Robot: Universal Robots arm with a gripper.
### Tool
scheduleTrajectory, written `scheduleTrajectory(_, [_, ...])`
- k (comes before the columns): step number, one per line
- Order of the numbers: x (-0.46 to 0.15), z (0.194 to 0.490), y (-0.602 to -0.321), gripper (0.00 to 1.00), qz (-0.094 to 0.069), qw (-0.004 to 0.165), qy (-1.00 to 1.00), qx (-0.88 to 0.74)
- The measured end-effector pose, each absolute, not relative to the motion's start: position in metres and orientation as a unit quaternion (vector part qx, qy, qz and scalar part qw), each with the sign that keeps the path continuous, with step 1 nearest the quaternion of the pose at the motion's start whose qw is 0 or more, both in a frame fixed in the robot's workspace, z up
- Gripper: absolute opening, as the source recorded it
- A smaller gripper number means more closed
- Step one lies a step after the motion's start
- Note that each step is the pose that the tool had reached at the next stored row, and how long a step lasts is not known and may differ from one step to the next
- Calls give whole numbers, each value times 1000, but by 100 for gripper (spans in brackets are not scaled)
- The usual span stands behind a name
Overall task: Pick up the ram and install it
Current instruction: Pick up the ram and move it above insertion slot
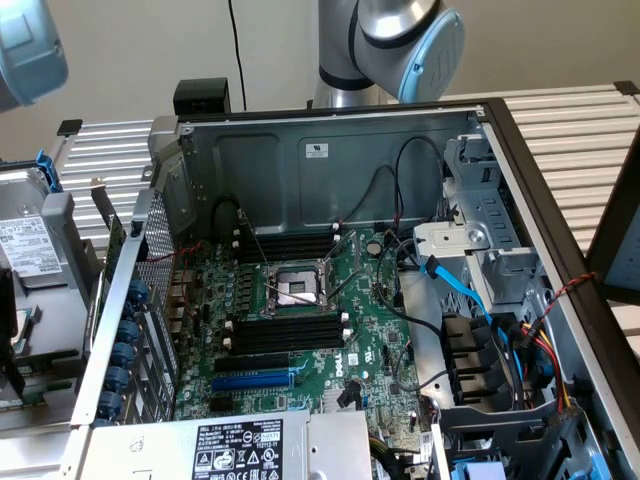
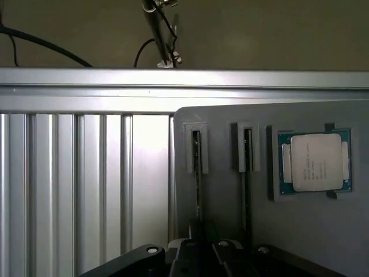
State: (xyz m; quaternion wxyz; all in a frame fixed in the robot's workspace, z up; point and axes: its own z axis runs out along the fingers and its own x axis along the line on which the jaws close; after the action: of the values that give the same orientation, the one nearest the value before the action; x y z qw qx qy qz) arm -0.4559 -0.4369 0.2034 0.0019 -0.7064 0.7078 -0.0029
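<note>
Ram (image 2: 196, 167) stands on edge in a tray (image 2: 311, 231) slot, running straight up to the jaws. Can't tell how open they are or whether they hold anything. Risk: closing off-centre could catch the slot wall and tilt the stick.

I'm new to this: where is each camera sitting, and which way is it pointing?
Exterior view: off the arm, set high, looking down into the open computer case onto its motherboard; arm joints show beyond the case.
Wrist view: on the wrist, looking past the pincer at a grey tray with two thin sticks on edge, likely ram, and a processor chip.
Shared: the slatted metal table.
</note>
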Motion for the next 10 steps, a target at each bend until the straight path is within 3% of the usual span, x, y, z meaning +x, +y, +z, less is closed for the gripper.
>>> scheduleTrajectory(10, [-456, 203, -437, 12, -3, 2, 708, -706])
